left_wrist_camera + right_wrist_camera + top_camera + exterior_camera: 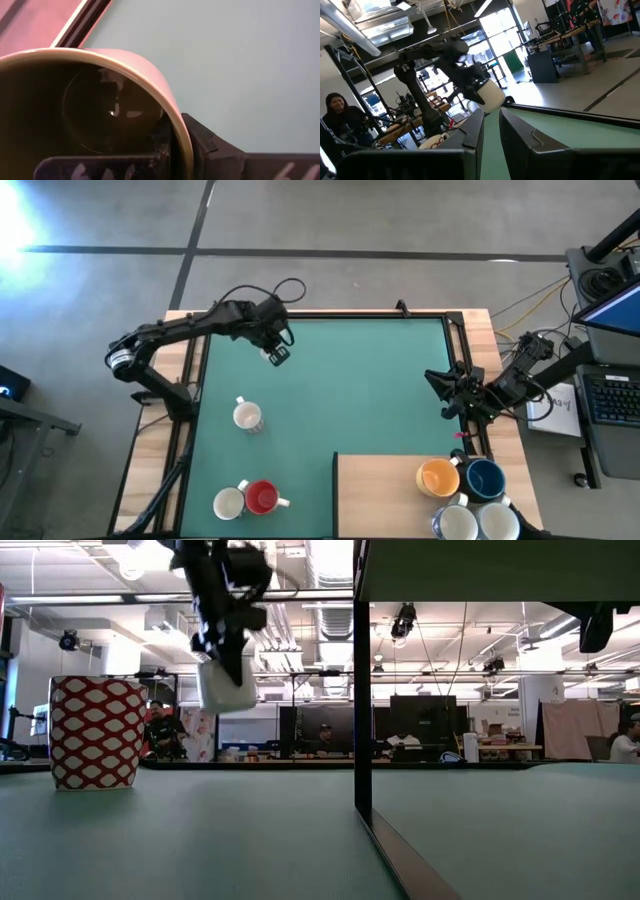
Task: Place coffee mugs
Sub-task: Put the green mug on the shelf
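My left gripper (277,348) hangs over the far left of the green table (370,390), shut on a white mug with a dark greenish inside (228,682). That mug is well above the table. A white mug (247,417) stands on the mat left of centre. Another white mug (228,502) and a red patterned mug (262,497) stand at the near left. My right gripper (440,388) waits at the table's right edge, narrowly open and holding nothing. My left gripper holds the mug by its rim wall (176,131), with one finger (95,167) inside the mug and the other finger (215,150) outside. It comes from above, slanting down. The mug hangs below the fingers, slightly tilted and clear of the table.
A raised wooden board (380,500) fills the near right and carries an orange mug (438,477), a dark blue mug (485,478) and two white mugs (475,523). In the low view its dark edge (362,690) stands upright mid-table. People sit in the room beyond the table.
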